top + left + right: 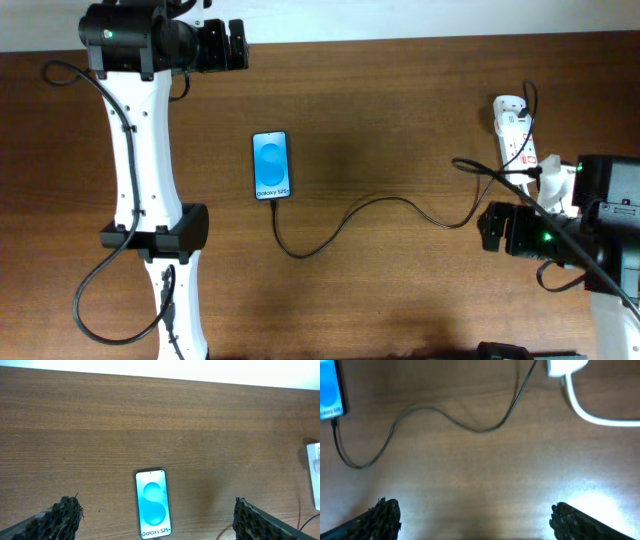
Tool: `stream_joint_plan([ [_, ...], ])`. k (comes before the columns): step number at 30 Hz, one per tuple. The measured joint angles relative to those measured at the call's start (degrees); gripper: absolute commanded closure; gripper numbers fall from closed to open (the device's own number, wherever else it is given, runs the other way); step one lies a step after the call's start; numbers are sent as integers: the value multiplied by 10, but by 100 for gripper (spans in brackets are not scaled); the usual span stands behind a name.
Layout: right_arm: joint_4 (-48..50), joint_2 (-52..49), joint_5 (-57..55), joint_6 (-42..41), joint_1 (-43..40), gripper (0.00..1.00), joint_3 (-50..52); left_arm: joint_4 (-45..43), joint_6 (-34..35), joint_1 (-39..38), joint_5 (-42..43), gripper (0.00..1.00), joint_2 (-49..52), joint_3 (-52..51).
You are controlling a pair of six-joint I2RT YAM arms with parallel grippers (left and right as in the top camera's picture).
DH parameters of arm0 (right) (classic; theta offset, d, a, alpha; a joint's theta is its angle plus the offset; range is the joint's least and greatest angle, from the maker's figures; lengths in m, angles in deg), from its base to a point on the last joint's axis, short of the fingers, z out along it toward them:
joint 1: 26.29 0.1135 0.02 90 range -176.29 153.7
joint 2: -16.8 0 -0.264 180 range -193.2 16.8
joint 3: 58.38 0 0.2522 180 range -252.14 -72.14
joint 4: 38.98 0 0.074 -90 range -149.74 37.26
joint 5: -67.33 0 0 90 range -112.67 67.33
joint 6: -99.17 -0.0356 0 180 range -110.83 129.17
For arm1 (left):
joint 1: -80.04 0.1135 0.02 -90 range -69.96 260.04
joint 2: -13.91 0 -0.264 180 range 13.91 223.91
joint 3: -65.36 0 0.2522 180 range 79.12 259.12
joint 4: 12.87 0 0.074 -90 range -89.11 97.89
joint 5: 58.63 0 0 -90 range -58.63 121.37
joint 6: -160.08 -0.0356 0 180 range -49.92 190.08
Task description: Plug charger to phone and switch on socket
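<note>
Here's the slim black-framed smartphone (pixel 271 166) with the bright blue screen, lying flat and face up on the brown wooden bench (pixel 400 100), left of centre. The long thin black charger cable (pixel 345 222) has its tip right at the phone's lower edge and looks seated there. From there it loops across the bench toward the small white plastic power strip (pixel 516 130) with red markings, over on the right. Is its switch on? Can't tell from here. A thick white cord (pixel 620 422) curls off the power strip in the right wrist view. The left pincer (pixel 237 45) sits at the bench's far edge, well apart from the phone, fingers (pixel 67 517) spread wide, released, nothing in them. The right pincer (pixel 492 228) hovers near the power strip, close to the cable's run, fingers (pixel 385 517) wide too, gripping nothing.
</note>
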Motion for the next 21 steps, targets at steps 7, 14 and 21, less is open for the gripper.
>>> stream_joint_plan([
  [7, 332, 184, -23, 0, 14, 1, 189, 0, 0, 0, 0, 0, 0, 0],
  [14, 622, 366, -43, 0, 40, 2, 460, 0, 0, 0, 0, 0, 0, 0],
  [21, 770, 485, -62, 0, 76, 2, 586, 0, 0, 0, 0, 1, 0, 0],
])
